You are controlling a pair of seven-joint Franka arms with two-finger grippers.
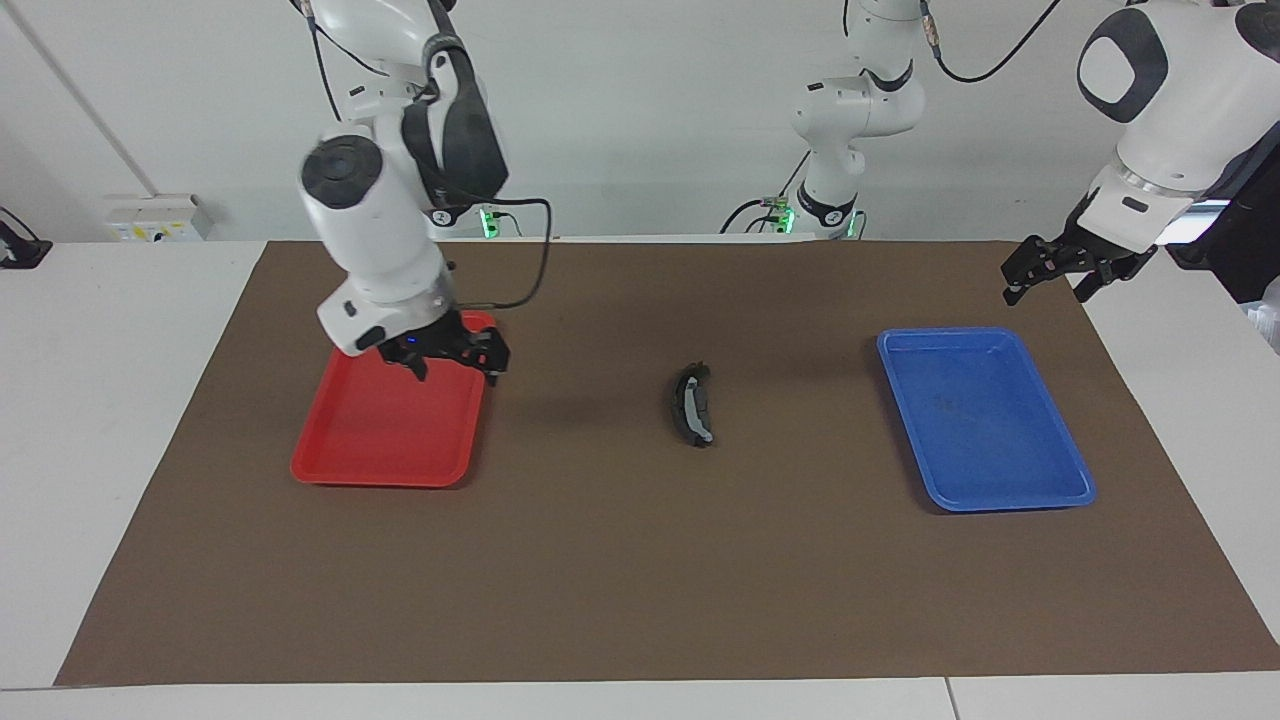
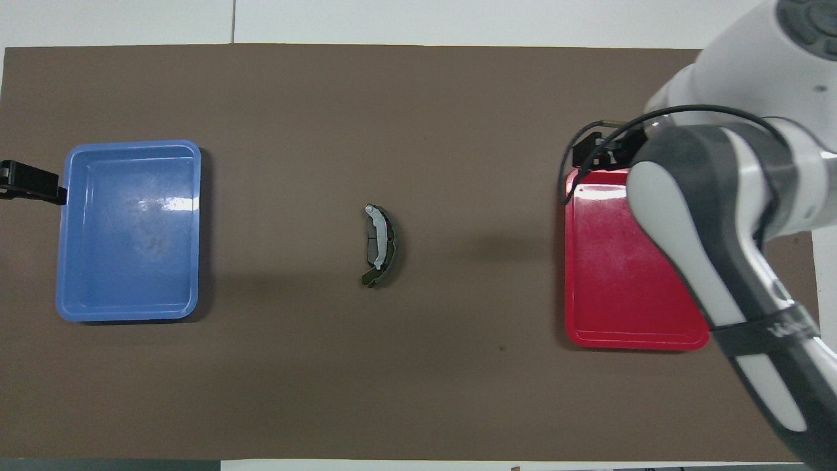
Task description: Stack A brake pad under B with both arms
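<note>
B, the black crescent brake shoe [image 1: 693,405] with a light grey strip, lies in the middle of the brown mat, and also shows in the overhead view [image 2: 380,243]. A dark flat piece pokes out from under its end nearer the robots [image 2: 368,278], seemingly the A brake pad; the rest of it is hidden. My right gripper [image 1: 455,368] hangs open and empty over the red tray's corner farthest from the robots, and is partly hidden by its arm in the overhead view [image 2: 598,152]. My left gripper [image 1: 1045,285] is open and empty, raised beside the blue tray [image 1: 985,420].
A red tray [image 1: 380,440] sits toward the right arm's end of the table, empty, also in the overhead view [image 2: 614,288]. The blue tray [image 2: 131,229] sits toward the left arm's end, empty. A brown mat [image 1: 640,580] covers the table.
</note>
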